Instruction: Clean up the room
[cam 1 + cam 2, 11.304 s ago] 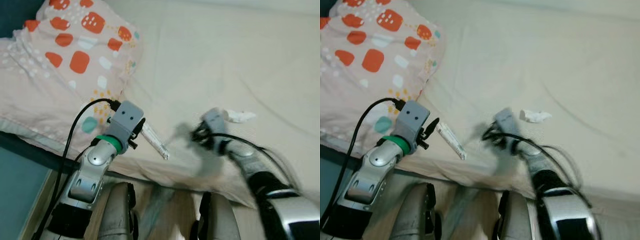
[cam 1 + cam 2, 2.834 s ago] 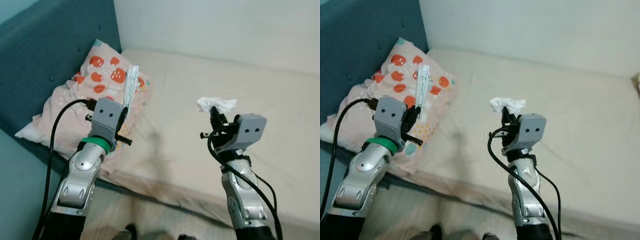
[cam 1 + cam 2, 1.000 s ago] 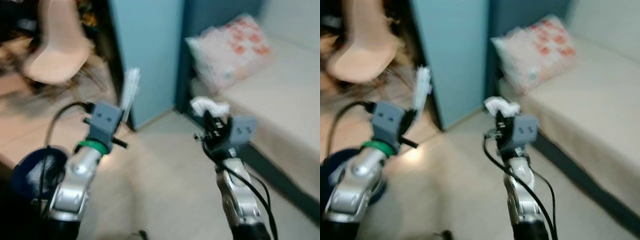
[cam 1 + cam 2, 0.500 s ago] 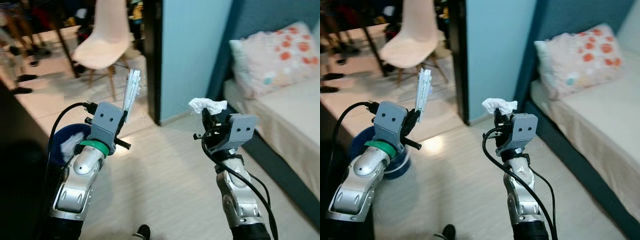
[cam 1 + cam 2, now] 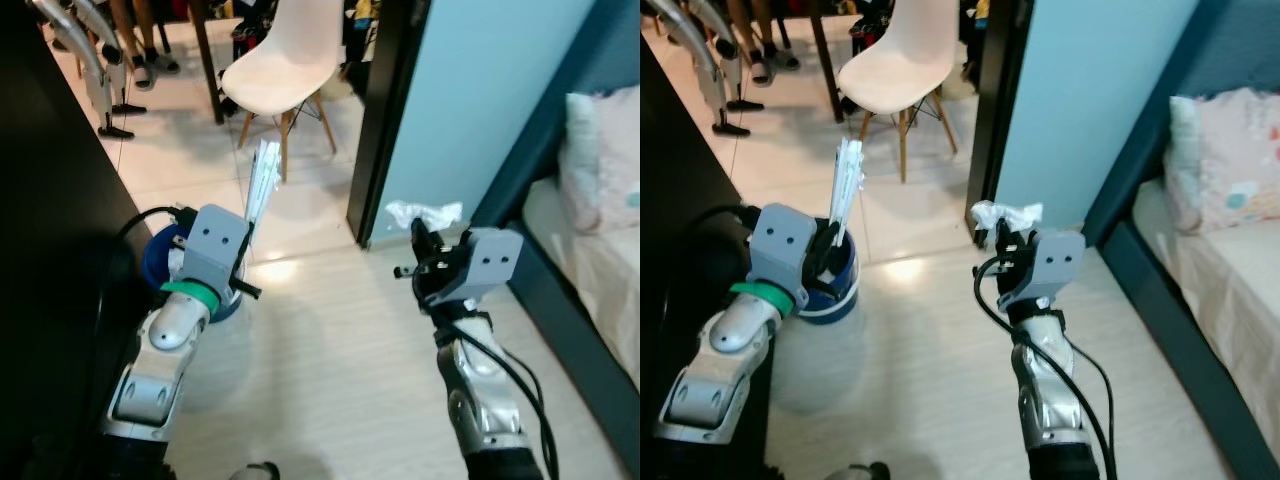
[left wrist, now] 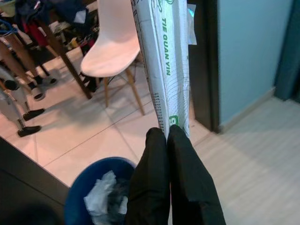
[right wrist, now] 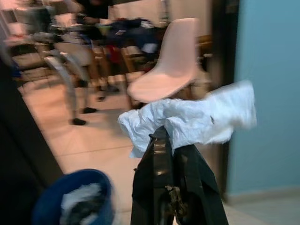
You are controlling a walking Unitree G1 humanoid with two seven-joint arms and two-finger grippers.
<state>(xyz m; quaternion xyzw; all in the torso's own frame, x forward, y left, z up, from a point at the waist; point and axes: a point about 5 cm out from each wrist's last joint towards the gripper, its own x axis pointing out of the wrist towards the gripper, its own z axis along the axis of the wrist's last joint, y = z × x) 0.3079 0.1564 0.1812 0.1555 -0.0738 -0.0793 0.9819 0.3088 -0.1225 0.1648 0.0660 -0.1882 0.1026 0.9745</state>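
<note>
the view has swung from the bed to the doorway: the blue bin [image 5: 835, 285] now sits just under the left pincer [image 5: 245, 250], clamped on a white wrapper [image 6: 165, 65]; the right pincer [image 5: 1002, 240] grips crumpled tissue [image 7: 197, 119]. dropping looks next.

Long white wrapper [image 6: 165, 65] upright (green print), crumpled white tissue [image 7: 190, 119], both pinched aloft

My head views are bright and fairly sharp; glare marks the floor [image 5: 270, 268]; my right wrist view seems motion-blurred.
</note>
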